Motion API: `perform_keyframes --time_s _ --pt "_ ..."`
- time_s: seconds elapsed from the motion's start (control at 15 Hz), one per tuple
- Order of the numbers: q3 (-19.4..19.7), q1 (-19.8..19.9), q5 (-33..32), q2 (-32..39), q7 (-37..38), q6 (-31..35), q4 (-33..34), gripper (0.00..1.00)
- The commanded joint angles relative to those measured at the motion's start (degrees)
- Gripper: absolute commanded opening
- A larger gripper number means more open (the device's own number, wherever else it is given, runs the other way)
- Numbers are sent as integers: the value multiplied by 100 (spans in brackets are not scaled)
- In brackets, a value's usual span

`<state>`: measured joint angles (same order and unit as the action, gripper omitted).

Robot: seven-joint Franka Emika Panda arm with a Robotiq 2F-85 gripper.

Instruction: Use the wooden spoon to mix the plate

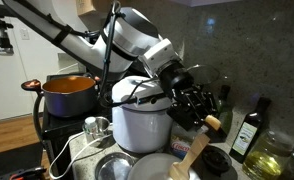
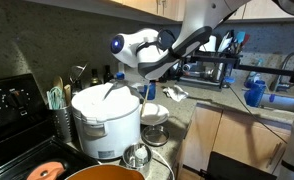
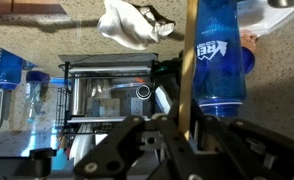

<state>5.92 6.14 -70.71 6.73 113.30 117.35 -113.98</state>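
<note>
Currently the gripper (image 1: 201, 117) is clamped on the wooden spoon (image 1: 195, 150), with the jaws closed against the flat handle and nothing else held. The spoon hangs at a slant beside the white rice cooker (image 1: 142, 125), and its lower end reaches down to the plate (image 1: 147, 166) at the bottom edge of an exterior view. Whether the spoon touches the plate cannot be told there.

Step in hand, as judged: the grasp is complete and the spoon is at the plate, so mixing is either about to start or under way.

Next move, as judged: set the spoon's lower end on the plate's surface, then sweep it in circles inside the rim. Keep the handle clear of the rice cooker and of the olive-oil bottle (image 1: 250, 128) nearby.

View differences:
- The wrist view shows the grip itself. The spoon handle (image 3: 190, 60) runs straight up between the gripper's fingers (image 3: 137, 150), in front of a blue bottle (image 3: 215, 60) and a white cloth (image 3: 132, 25). The plate is not visible in it.
- Both exterior views show the spoon and plate together.
</note>
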Motion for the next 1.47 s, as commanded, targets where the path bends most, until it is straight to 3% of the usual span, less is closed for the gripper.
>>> perform_keyframes --time_s 0.0,0.33,0.53,0.93,1.27,1.4 --pt "21 106 559 -1 -838 475 71 4" --pt "23 58 1104 132 -2129 43 334 3" --pt "31 -12 991 235 -2369 -376 443 3" --pt "8 -216 156 422 -1486 -1083 477 3" --pt "-11 -223 -300 347 -272 -869 245 3" --pt "-18 -181 -232 319 -238 -840 230 3"
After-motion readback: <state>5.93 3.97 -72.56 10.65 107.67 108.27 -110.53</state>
